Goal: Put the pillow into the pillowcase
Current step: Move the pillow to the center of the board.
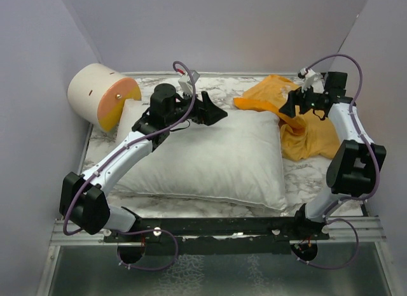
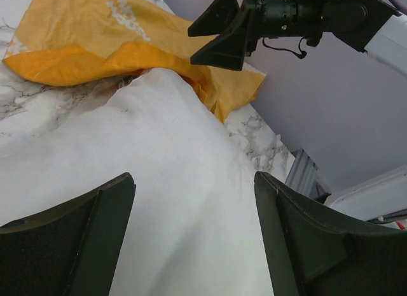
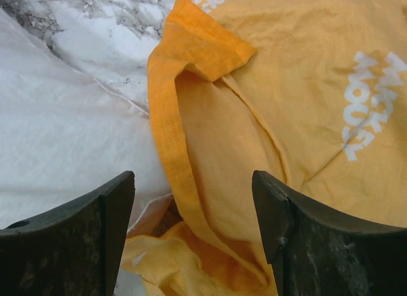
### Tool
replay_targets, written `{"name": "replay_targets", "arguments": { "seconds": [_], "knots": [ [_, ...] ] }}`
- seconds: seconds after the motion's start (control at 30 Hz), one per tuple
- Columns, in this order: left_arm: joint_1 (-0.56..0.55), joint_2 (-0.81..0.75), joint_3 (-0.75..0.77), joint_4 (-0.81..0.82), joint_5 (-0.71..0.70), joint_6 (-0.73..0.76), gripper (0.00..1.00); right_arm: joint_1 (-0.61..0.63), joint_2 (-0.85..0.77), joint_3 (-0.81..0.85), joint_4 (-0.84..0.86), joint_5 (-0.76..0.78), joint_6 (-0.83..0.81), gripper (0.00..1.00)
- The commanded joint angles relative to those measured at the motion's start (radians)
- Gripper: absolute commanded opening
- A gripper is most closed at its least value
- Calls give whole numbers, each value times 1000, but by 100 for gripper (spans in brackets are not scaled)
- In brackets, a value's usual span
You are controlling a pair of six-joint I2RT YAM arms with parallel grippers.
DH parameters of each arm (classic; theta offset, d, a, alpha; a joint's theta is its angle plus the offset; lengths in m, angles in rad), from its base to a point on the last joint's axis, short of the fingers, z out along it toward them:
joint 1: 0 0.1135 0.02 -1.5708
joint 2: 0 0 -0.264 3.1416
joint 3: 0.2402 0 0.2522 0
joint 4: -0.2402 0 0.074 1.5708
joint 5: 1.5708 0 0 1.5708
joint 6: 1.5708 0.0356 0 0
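White lettering [image 3: 369, 105] reading "MOUSE" runs sideways on the orange pillowcase [image 3: 305, 67], ahead and right of the right gripper [image 3: 192, 175], whose 2 jaws stand wide and empty over its folded hem. The left gripper [image 2: 193, 181] is equally spread, holding nothing. The white pillow [image 2: 178, 130] lies directly beneath, with bare marble table [image 2: 257, 140] past its corner.

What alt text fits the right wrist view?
The right pincer hangs open above a crumpled orange pillowcase with white lettering at right. A white pillow fills the left side beside the case, and the marble table shows along the top.
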Motion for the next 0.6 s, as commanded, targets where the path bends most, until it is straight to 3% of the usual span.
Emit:
{"name": "replay_targets", "arguments": {
  "seconds": [0.0,0.23,0.43,0.57],
  "knots": [
    [-3,-17,8,-5,-63,-27,77,41,76,92,-12,57,12,71],
    [-27,-14,29,19,-53,-81,72,60,137,145,-46,81,6,63],
    [-161,32,99,-10,-97,-51,71,79,145,121,-65,77,-3,58],
    [-226,54,75,33,-155,-63,70,83,136,80,-49,88,-9,42]
  ]
}}
